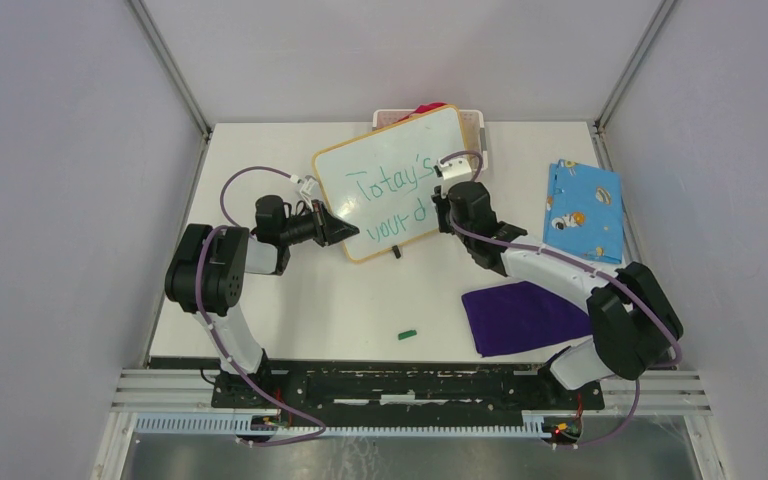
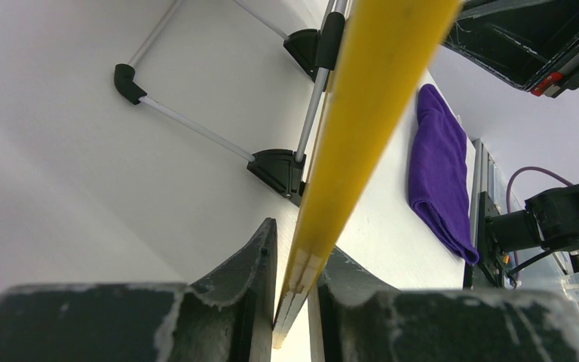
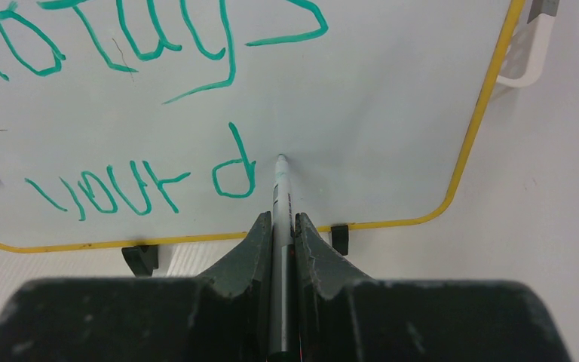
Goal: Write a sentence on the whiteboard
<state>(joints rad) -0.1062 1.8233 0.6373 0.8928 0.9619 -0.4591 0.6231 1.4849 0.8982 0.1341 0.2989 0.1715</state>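
Top view: whiteboard (image 1: 430, 135) stands tilted at upper centre of the desk (image 1: 300, 300). The left hand (image 1: 344, 231) grips its lower-left edge, likely bracing it against pen pressure.
Left wrist: that hand is clamped on the yellow frame (image 2: 369, 98).
Right wrist: right hand (image 3: 280, 223) is clamped on the marker (image 3: 280, 185). Its tip is just right of the "d", probably touching. The sentence (image 3: 105, 192) is unfinished.

I see the whole table (image 1: 310, 300) from my top camera, which looks steeply down from behind the arm bases; the whiteboard (image 1: 380, 155) is at upper centre. The left wrist camera looks along the whiteboard's yellow edge from very near. The right wrist camera faces its written side closely. The purple cloth (image 1: 520, 318) shows in both top and left wrist views.
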